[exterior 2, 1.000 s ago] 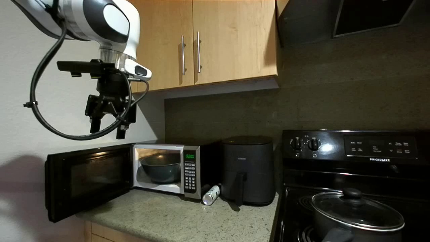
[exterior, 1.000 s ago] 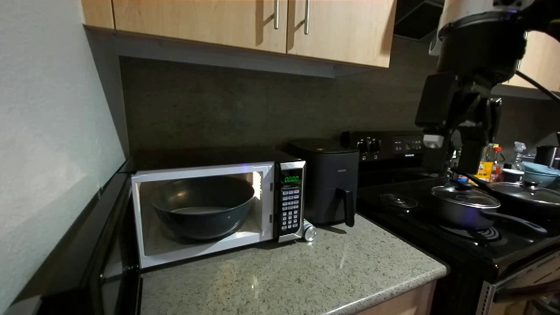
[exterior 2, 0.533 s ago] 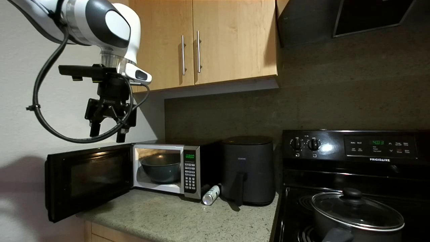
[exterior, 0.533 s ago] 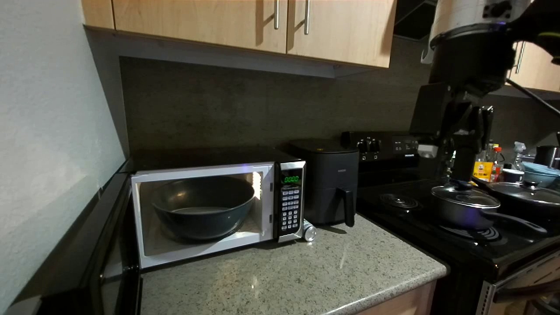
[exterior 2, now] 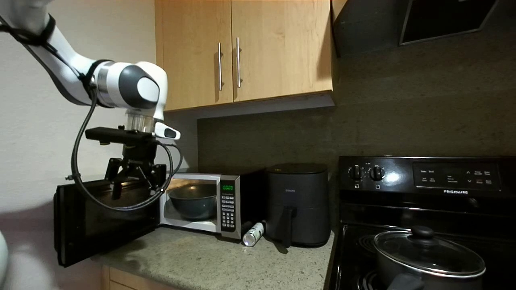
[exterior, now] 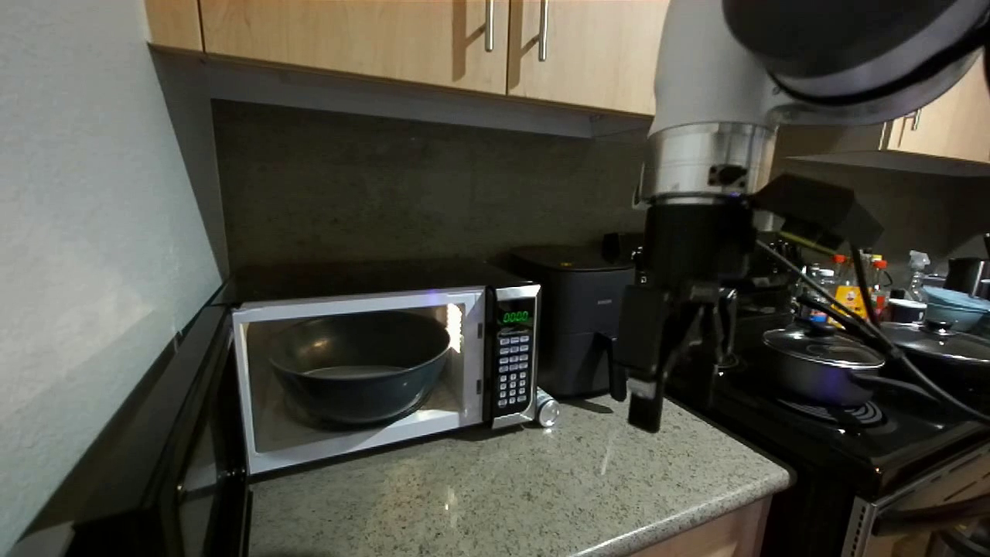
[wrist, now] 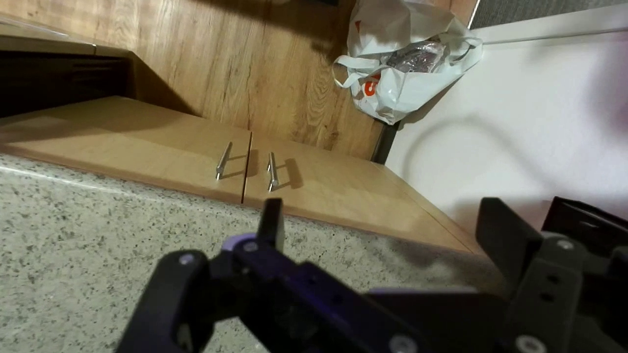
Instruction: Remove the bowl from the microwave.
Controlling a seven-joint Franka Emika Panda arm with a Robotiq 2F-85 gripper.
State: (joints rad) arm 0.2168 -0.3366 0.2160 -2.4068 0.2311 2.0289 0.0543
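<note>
The large dark blue-grey bowl [exterior: 360, 391] sits inside the lit microwave [exterior: 513, 371], whose door stands wide open; both also show in an exterior view, the bowl [exterior 2: 193, 205] and the microwave [exterior 2: 229, 207]. My gripper [exterior: 687, 387] points down in front of the microwave and away from the bowl, with its fingers spread and nothing between them. In an exterior view the gripper [exterior 2: 136, 193] overlaps the open door behind it. In the wrist view the gripper [wrist: 382, 202] is open over the counter edge; the bowl is out of that view.
The open microwave door [exterior 2: 100, 217] juts forward on one side. A black air fryer [exterior 2: 297, 201] and a can [exterior 2: 254, 234] lie beside the microwave. Wooden cabinets [exterior 2: 278, 52] hang above. A lidded pot [exterior 2: 429, 257] stands on the stove. A plastic bag [wrist: 407, 98] is on the floor.
My arm and gripper have come down a good way and forward, toward the microwave's front. The fingers stay open. The bowl, microwave and door have not moved.
</note>
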